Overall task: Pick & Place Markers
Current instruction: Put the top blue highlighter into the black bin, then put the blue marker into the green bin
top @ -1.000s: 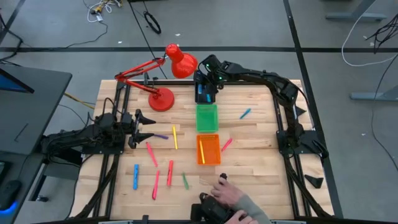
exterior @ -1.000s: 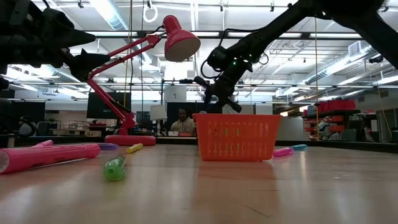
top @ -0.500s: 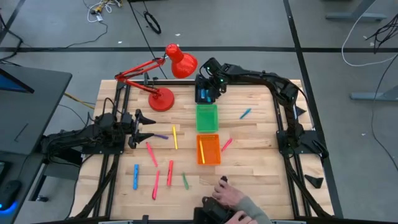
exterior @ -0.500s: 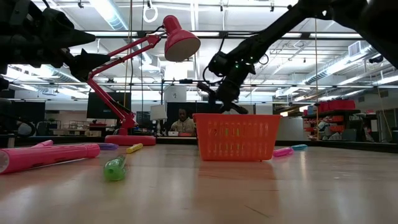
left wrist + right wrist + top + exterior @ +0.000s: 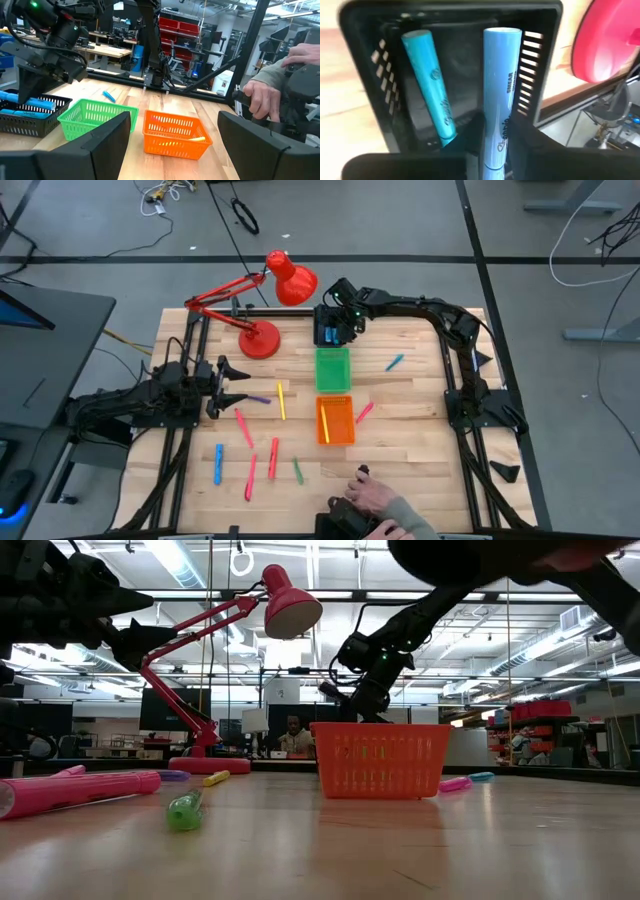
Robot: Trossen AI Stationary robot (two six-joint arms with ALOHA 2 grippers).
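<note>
My right gripper [image 5: 332,330] hangs over the black tray [image 5: 322,338] at the table's far side, shut on a light-blue marker [image 5: 501,95]. A second blue marker [image 5: 430,82] lies flat inside that tray. My left gripper [image 5: 236,386] waits open, raised at the table's left, its fingers [image 5: 107,145] wide apart. Loose markers lie flat on the wood: purple [image 5: 260,399], yellow [image 5: 281,401], pink [image 5: 243,427], pink, pink, blue [image 5: 218,463], green [image 5: 297,470], blue [image 5: 396,362], pink [image 5: 364,412]. A yellow one [image 5: 325,423] lies in the orange tray [image 5: 345,438]. My right gripper pinches the light-blue marker between its two fingers [image 5: 530,145] near one end [image 5: 496,150]. The fingers lie along it and come from above, slanting down into the black tray. The free end [image 5: 502,35] points past the fingertips over the tray's inside. I cannot tell whether it touches the tray.
A green tray [image 5: 332,370] sits between the black and orange trays. A red desk lamp [image 5: 262,340] stands at the far left, its head [image 5: 291,280] close to my right arm. A person's hand [image 5: 372,495] rests at the near edge on a dark device.
My right wrist has come down a little, while its fingers stay over the black tray. The left arm has kept still.
</note>
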